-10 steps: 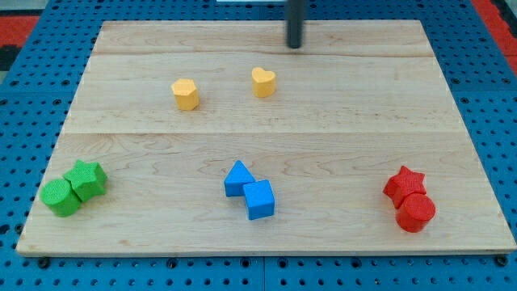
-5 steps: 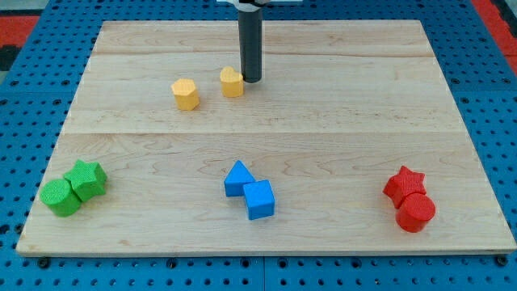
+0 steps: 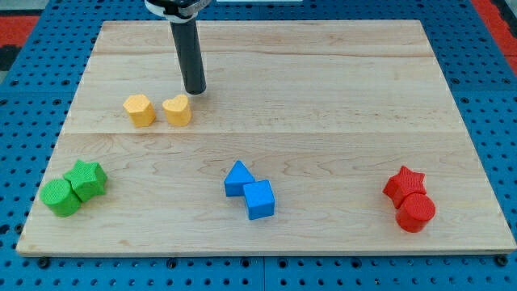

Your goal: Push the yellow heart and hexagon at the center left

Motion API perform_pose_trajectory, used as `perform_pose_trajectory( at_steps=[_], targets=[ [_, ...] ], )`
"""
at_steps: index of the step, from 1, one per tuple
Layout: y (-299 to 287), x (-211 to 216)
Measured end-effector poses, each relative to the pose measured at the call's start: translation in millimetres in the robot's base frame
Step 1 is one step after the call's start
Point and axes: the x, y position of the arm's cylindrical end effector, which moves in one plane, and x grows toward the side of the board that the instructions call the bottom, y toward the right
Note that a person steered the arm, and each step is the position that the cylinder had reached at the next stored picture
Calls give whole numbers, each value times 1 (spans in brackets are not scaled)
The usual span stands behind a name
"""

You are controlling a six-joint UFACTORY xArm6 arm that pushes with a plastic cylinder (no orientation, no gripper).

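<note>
Tip [image 3: 195,90] sits just above-right of the yellow heart [image 3: 177,110]; no claw fitted, so you've no grip state to log. Yellow hexagon [image 3: 140,110] lies beside it, left of bench [image 3: 323,137] centre. Task looks nearly done.

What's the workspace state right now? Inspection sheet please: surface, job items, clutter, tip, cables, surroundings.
Surface: wooden board, flat, light planks.
Job's things: yellow heart and yellow hexagon side by side at the view's centre left, a thin gap or none between them.
Clutter: green star touching green cylinder; blue triangle touching blue cube; red star touching red cylinder.
Grippers: none; my tip sits just above and right of the heart, contact unclear.
Cables: nothing seen.
Surroundings: blue pegboard around the board; red panels at the top corners.
</note>
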Motion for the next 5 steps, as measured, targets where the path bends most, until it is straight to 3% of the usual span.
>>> perform_pose_trajectory(
  at_steps=[5],
  targets=[
    [4,19]
  ],
)
